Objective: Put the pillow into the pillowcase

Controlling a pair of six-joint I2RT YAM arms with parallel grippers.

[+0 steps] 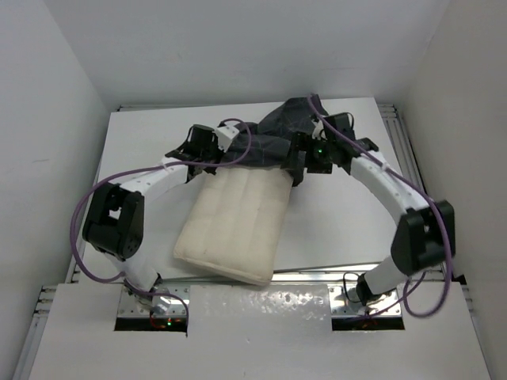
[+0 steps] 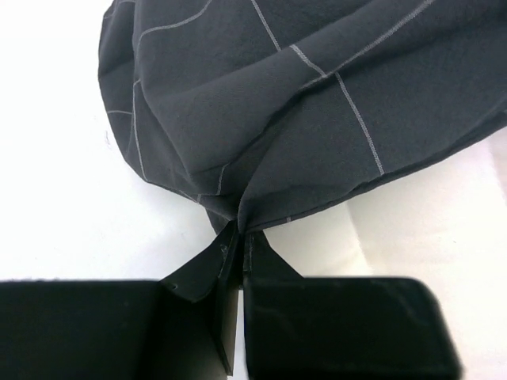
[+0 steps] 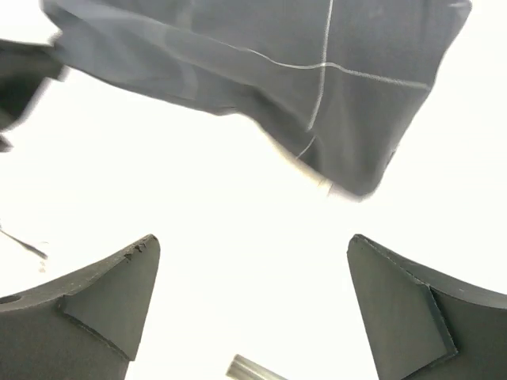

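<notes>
Left wrist view: left end effector (image 2: 238, 241) clamped on the pillowcase (image 2: 317, 95) hem, right end effector (image 3: 253, 277) wide open and empty, pillow (image 1: 234, 226) on the tabletop (image 1: 333, 222), far end meeting the case; judged mid-sleeving, right should next grip the opposite hem.

lots of open bench (image 1: 341, 222) right of pillow (image 1: 234, 226), far-left corner free too. middle blocked: pillow lying diagonal, pillowcase (image 1: 277, 134) heaped over its far end, both arms crowding there. right claw (image 3: 253, 261) jaws wide, nothing between, cloth just beyond. left claw (image 2: 238, 237) pinched on cloth fold, zero gap.
</notes>
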